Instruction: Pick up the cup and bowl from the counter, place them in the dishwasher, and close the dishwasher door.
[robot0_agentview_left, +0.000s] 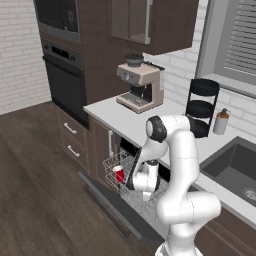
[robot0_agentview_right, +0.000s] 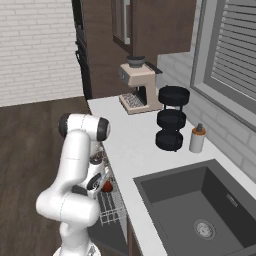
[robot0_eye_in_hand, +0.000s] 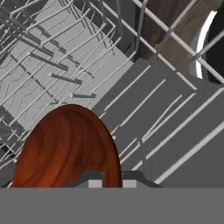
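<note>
The dishwasher door (robot0_agentview_left: 106, 202) hangs open, and the wire rack (robot0_agentview_left: 112, 163) is pulled out over it below the counter (robot0_agentview_left: 113, 113). Inside the rack, at its left, the red cup (robot0_agentview_left: 118, 173) stands upright. My gripper (robot0_agentview_left: 146, 195) points down over the rack's middle, to the right of the cup. In the hand view the reddish-brown bowl (robot0_eye_in_hand: 65, 146) sits close between the fingers of my gripper (robot0_eye_in_hand: 109, 181), which is shut on it just above the rack wires (robot0_eye_in_hand: 65, 57). A reddish patch, probably the bowl (robot0_agentview_right: 106, 186), shows beside the hand.
On the counter stand a beige coffee machine (robot0_agentview_left: 141, 85), a black tiered rack (robot0_agentview_left: 201, 107) and a beige dispenser bottle (robot0_agentview_left: 220, 121). A dark sink (robot0_agentview_right: 197, 207) lies to the right. The black wall oven (robot0_agentview_left: 64, 80) and brown drawers (robot0_agentview_left: 72, 137) are to the left.
</note>
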